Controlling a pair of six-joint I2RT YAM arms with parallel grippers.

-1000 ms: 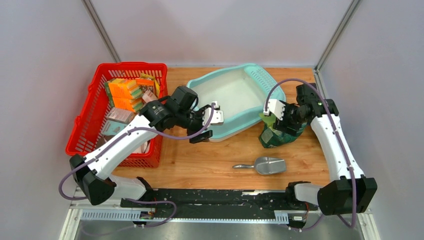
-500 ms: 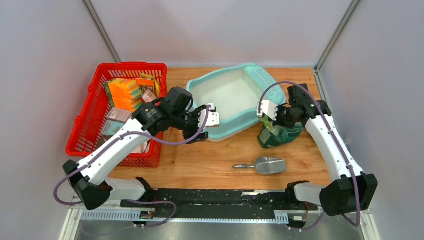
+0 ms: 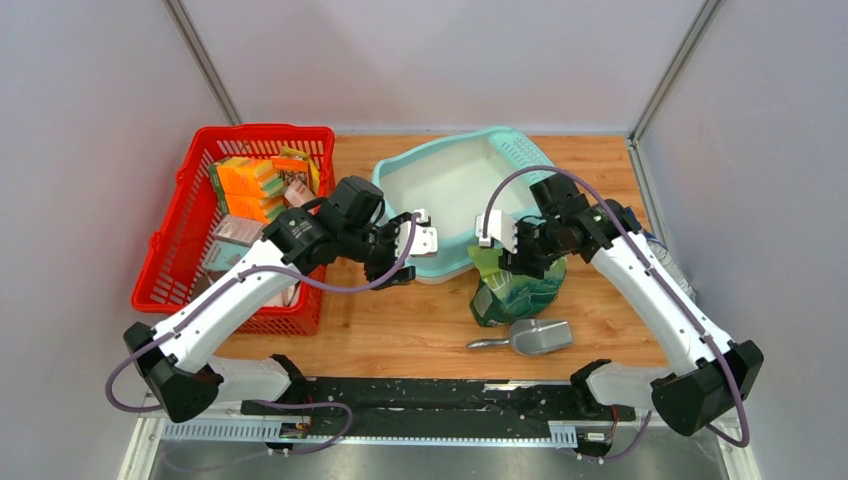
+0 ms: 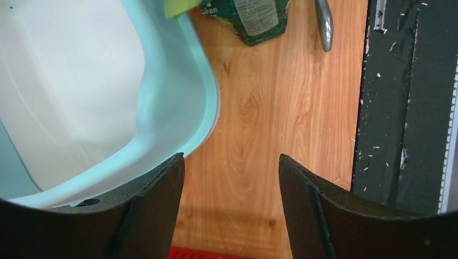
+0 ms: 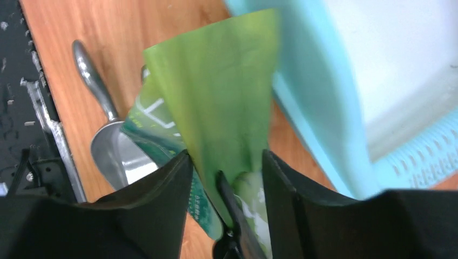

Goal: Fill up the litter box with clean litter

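Observation:
The light-teal litter box (image 3: 455,190) lies at the back centre, its whitish inside bare; no clean litter shows in any view. My left gripper (image 3: 418,240) is open and empty at the box's near-left corner; in the left wrist view its fingers (image 4: 156,205) straddle bare wood beside the rim (image 4: 178,108). My right gripper (image 3: 500,238) is part open around the top of a green printed bag (image 3: 515,280), held just in front of the box's near edge. In the right wrist view the bag's flap (image 5: 221,102) sits between the fingers, next to the box (image 5: 318,91).
A grey metal scoop (image 3: 540,335) lies on the wood just in front of the bag; it also shows in the right wrist view (image 5: 108,145). A red mesh basket (image 3: 170,230) with packets stands at the left. The black rail runs along the table's near edge (image 3: 430,400).
My right gripper has carried the green bag left and nearer, from the box's right side to its near edge, over the scoop. The left gripper has shifted slightly and stays open.

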